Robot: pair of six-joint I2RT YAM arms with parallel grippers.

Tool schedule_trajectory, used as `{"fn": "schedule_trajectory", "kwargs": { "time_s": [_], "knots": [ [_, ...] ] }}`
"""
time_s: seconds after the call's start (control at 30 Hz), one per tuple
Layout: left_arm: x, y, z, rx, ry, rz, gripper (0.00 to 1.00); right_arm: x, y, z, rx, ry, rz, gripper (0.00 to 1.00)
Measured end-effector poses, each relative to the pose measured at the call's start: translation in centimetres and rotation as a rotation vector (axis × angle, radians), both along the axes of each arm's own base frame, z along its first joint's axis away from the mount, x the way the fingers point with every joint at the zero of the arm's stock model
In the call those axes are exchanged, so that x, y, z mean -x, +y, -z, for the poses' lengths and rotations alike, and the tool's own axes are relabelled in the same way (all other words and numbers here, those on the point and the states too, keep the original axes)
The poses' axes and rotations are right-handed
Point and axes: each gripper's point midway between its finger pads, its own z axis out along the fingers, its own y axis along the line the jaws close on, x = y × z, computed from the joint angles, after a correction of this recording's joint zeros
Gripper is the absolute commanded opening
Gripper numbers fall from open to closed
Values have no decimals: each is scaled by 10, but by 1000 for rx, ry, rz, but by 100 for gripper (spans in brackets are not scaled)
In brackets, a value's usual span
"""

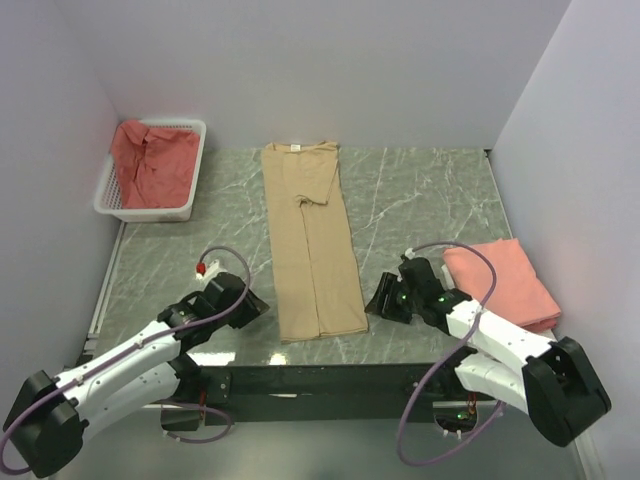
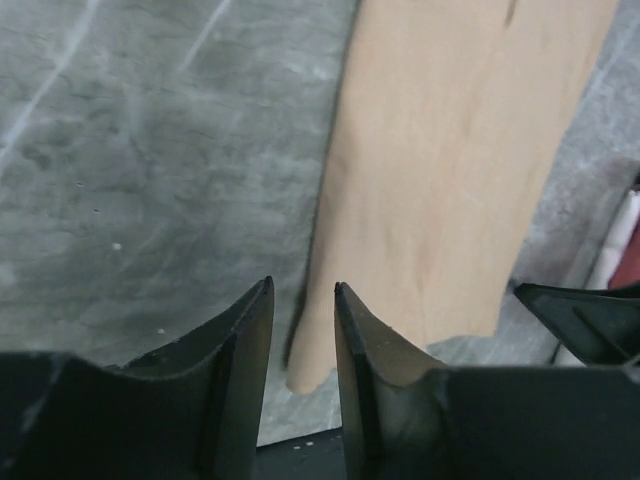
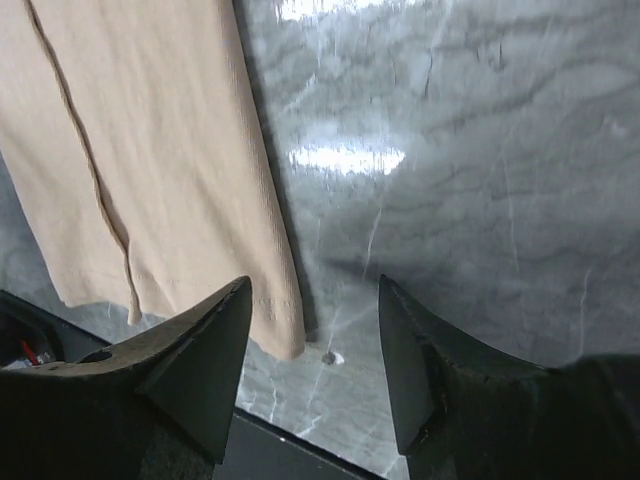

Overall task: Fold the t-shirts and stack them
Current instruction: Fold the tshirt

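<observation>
Between left gripper (image 1: pixel 258 305) and right gripper (image 1: pixel 383 300) lies the tan t-shirt (image 1: pixel 310 250).

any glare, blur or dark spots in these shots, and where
Right wrist view: bright glare patches on the table beside the tan shirt. Left wrist view: no glare, the left tool dark with little detail up close. Top view: even light, only pale reflections on the table near its front edge.

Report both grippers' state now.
Left gripper: open, over the tan shirt corner, nothing held.
Right gripper: open, empty.
</observation>
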Motion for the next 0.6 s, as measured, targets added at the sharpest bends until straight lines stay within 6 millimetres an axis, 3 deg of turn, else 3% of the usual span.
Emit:
{"fn": "schedule_trajectory", "kwargs": {
  "time_s": [0.2, 0.4, 0.5, 0.6],
  "knots": [
    [-3, -5, -13, 17, -40, 5, 33, 12, -6, -2, -4, -2, 5, 59],
    [-35, -22, -39, -2, -107, 6, 16, 14, -9, -7, -1, -22, 10, 58],
    [-50, -35, -38, -18, -112, 24, 11, 15, -10, -7, 2, -18, 9, 58],
    [-53, -40, -24, -39, -84, 34, 9, 15, -10, -7, 3, -19, 5, 58]
  ]
}}
